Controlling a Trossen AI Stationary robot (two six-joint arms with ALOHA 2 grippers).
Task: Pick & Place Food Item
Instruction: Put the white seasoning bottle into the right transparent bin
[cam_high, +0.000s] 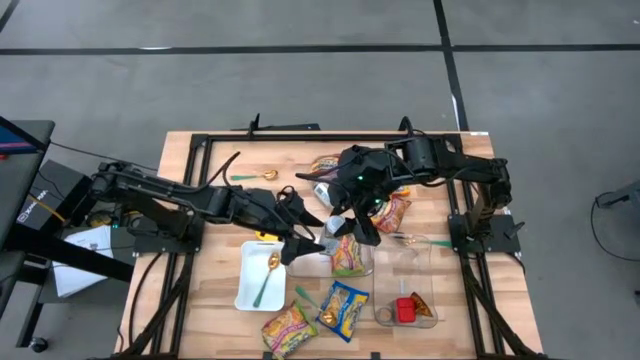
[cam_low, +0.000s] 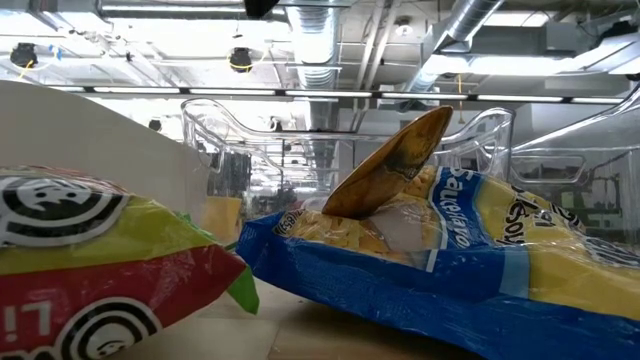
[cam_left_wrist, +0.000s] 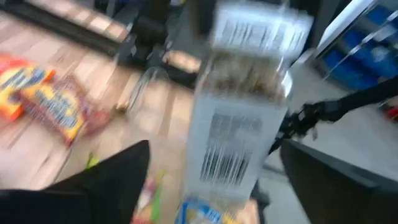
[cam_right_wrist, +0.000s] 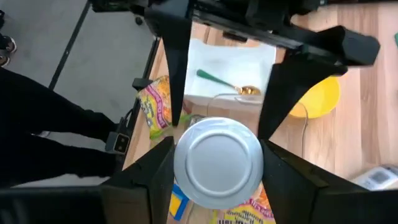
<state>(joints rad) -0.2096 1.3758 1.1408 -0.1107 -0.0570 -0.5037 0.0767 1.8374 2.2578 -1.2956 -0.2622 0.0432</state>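
Wooden tabletop (cam_high: 200, 300) centre: the right gripper (cam_right_wrist: 217, 163) clamps a silver-lidded clear jar (cam_right_wrist: 217, 163) (barcode label blurred), with the left gripper (cam_high: 308, 245) spread wide just at its nine o'clock, fingertips partly hidden.

Grey tiled floor (cam_high: 300, 90), exposed ceiling ducts (cam_low: 320, 40) overhead

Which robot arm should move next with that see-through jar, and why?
Probably the left arm should back straight away. The clear plastic jar with the round silvery end is pinched in the right gripper, whose jaws press on both its sides. The left gripper has its jaws open around the same jar, so it seems to add no hold and is only in the way.
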